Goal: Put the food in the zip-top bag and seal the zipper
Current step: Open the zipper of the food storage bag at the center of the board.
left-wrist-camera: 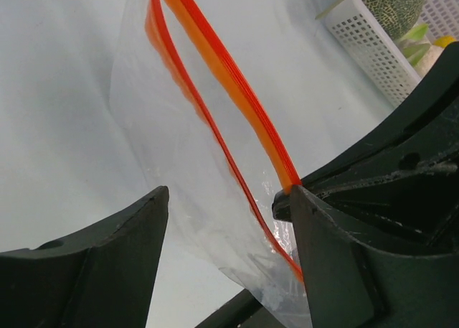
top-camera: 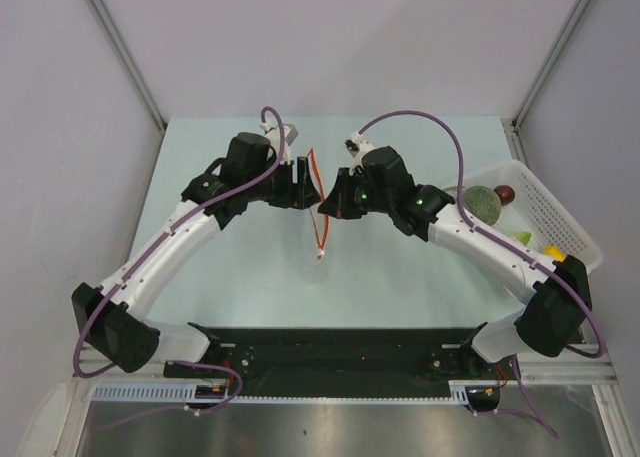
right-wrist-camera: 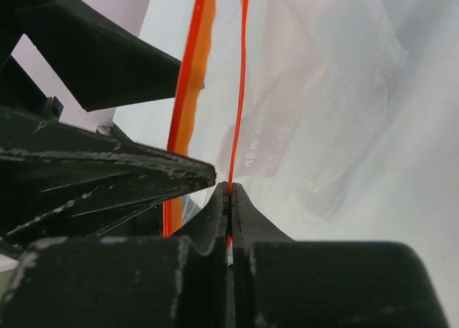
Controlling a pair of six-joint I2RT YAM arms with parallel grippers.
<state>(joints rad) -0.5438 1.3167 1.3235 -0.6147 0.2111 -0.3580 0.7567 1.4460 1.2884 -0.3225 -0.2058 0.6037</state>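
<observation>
Over the middle of the bench (top-camera: 400, 277), the zip-top bag (left-wrist-camera: 172, 177) sits between the two arms with its mouth parted. The right pincer (right-wrist-camera: 229, 190) is fully closed on one thin track of the zipper (right-wrist-camera: 242, 91). The left pincer (left-wrist-camera: 226, 206) stands wide apart and grips nothing; the broader zipper track touches one of its fingers (left-wrist-camera: 315, 227). The food (top-camera: 486, 203) lies in the white basket (top-camera: 560, 217) at the bench's right edge, well apart from the bag.
</observation>
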